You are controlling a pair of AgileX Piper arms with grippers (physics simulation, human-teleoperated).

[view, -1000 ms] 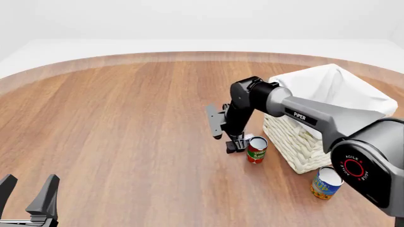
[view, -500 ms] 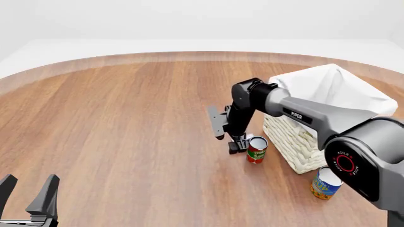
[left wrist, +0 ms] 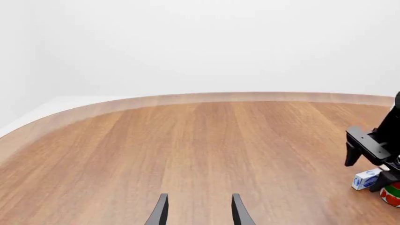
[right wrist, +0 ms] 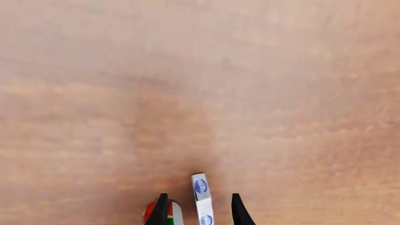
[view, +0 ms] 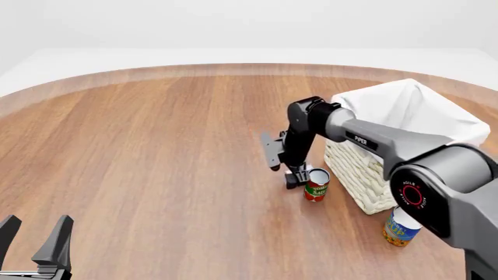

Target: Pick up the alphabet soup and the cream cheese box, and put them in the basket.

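Observation:
The cream cheese box [right wrist: 201, 197] stands on its thin edge on the table between the fingers of my right gripper [right wrist: 198, 195], which is open and straddles it. In the left wrist view the box [left wrist: 366, 179] shows pale blue beside that gripper. In the front view the right gripper [view: 295, 178] points down and hides most of the box. The alphabet soup [view: 402, 226] stands near the basket's front corner, partly behind the right arm. The basket [view: 365, 172] sits at the right. Far from all of these, my left gripper [view: 37, 224] hangs open at the front left, nothing in it.
A red-and-green can [view: 316, 184] stands right beside the right gripper, between it and the basket wall; it also shows next to one finger [right wrist: 160, 211] in the right wrist view. The wooden table's curved far edge [left wrist: 187, 97] runs across the back.
The right arm has shifted slightly to the right, toward the red-and-green can, staying low over the box. The left gripper has not moved.

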